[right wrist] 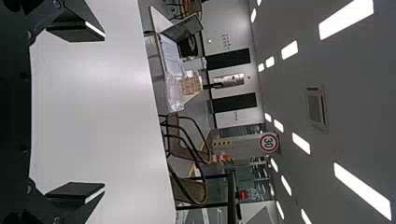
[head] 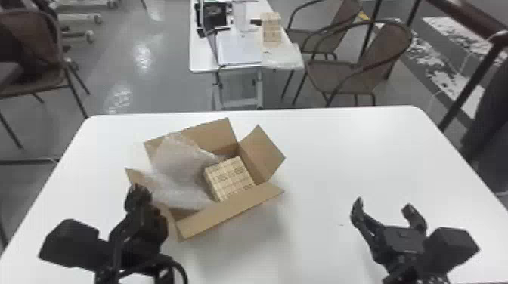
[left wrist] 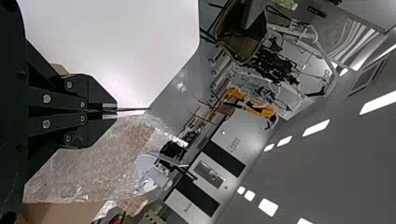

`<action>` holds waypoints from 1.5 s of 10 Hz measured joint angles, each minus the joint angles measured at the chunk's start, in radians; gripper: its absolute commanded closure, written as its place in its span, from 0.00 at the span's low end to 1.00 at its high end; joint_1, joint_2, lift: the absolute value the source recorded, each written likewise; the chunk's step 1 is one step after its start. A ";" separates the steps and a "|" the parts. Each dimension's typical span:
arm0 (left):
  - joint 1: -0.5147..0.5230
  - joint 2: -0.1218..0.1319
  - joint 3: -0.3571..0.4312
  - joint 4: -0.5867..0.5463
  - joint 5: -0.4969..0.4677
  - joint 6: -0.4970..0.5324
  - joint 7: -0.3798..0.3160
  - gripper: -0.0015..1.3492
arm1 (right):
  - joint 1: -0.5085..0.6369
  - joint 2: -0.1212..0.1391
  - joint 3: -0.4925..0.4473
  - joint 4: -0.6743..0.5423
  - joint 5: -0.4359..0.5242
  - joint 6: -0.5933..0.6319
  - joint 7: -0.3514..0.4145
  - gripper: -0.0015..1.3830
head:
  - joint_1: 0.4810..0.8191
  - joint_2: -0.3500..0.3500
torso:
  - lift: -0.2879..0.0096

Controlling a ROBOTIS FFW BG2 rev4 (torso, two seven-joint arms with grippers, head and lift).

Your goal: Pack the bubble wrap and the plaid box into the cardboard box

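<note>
Left end effector [head: 140, 188] closed, hold unclear, right end effector [head: 383, 206] spread, empty, plaid box [head: 229, 177], marks illegible

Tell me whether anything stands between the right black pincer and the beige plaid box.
Yes: the open right flap of the brown cardboard box stands between the right pincer and the plaid box inside.

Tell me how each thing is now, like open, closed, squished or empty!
Cardboard box: open, flaps spread.
Bubble wrap: crumpled, partly in the box, spilling over its left side.
Plaid box: closed, inside the cardboard box.
Left gripper: shut; can't tell if it pinches anything.
Right gripper: open, empty.
Laptop on the back table: open.
</note>
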 measured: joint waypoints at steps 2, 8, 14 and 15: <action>-0.014 -0.031 0.021 0.027 0.008 -0.017 0.000 0.90 | -0.003 0.001 0.001 0.004 -0.004 0.001 0.000 0.12 | 0.63 0.54 | 0.64; -0.074 -0.132 0.094 0.206 0.034 -0.229 0.109 0.90 | -0.003 0.001 0.004 0.001 -0.012 0.008 0.000 0.12 | 0.63 0.67 | 0.64; -0.108 -0.130 0.110 0.327 -0.092 -0.499 0.334 0.90 | -0.003 0.001 0.006 -0.008 -0.015 0.028 0.000 0.12 | 0.63 0.80 | 0.64; -0.121 -0.142 0.097 0.354 -0.100 -0.549 0.354 0.88 | -0.003 0.001 0.006 -0.009 -0.015 0.031 0.000 0.12 | 0.63 0.80 | 0.64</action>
